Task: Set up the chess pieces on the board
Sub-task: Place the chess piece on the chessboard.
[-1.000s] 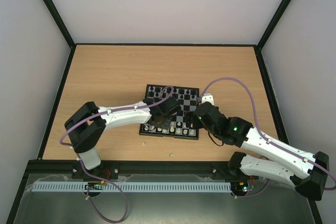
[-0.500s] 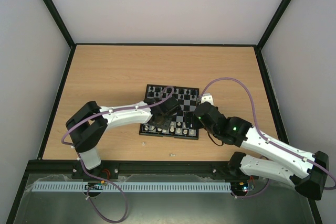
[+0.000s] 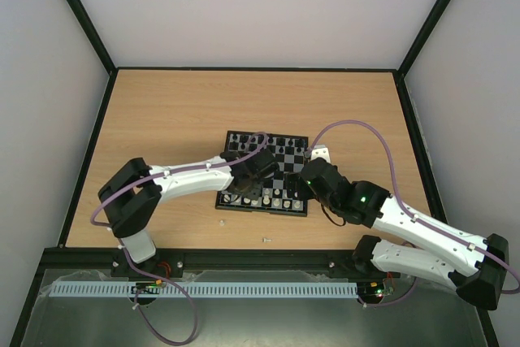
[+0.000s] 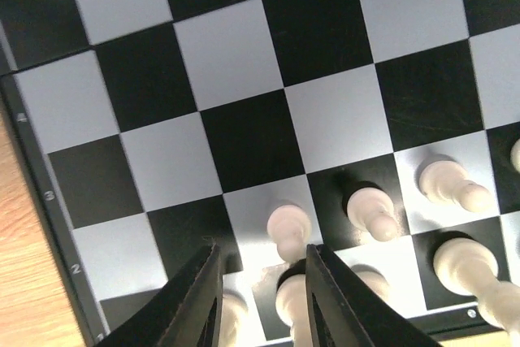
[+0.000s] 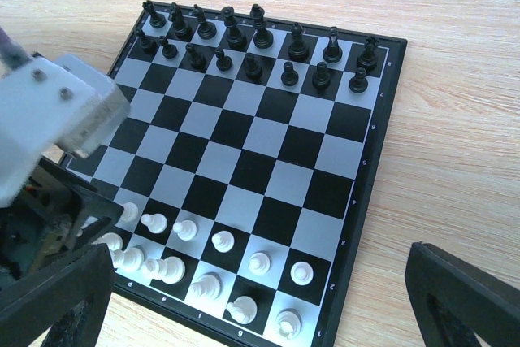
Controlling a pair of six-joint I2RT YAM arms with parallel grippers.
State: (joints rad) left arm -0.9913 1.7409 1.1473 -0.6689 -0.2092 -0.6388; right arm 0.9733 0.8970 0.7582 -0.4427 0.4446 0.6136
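I see white pawn (image 4: 289,232) upright on board (image 4: 244,62); left gripper (image 4: 262,251) slightly parted around it, not clamping; right gripper (image 5: 260,294) wide, empty.

L arm, white w/ black joints, reaches over black-and-grey chessboard (image 5: 280,107) near-left corner; black two-finger L end effector (image 4: 262,253) narrowly parted. R end effector (image 5: 256,258) spread wide, at board's right edge.

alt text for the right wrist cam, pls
A chessboard on a wooden table: black pieces fill the two far rows, white pieces stand in the two near rows. The left arm hangs over the near-left corner; the right gripper's fingers frame the bottom edge, spread wide.
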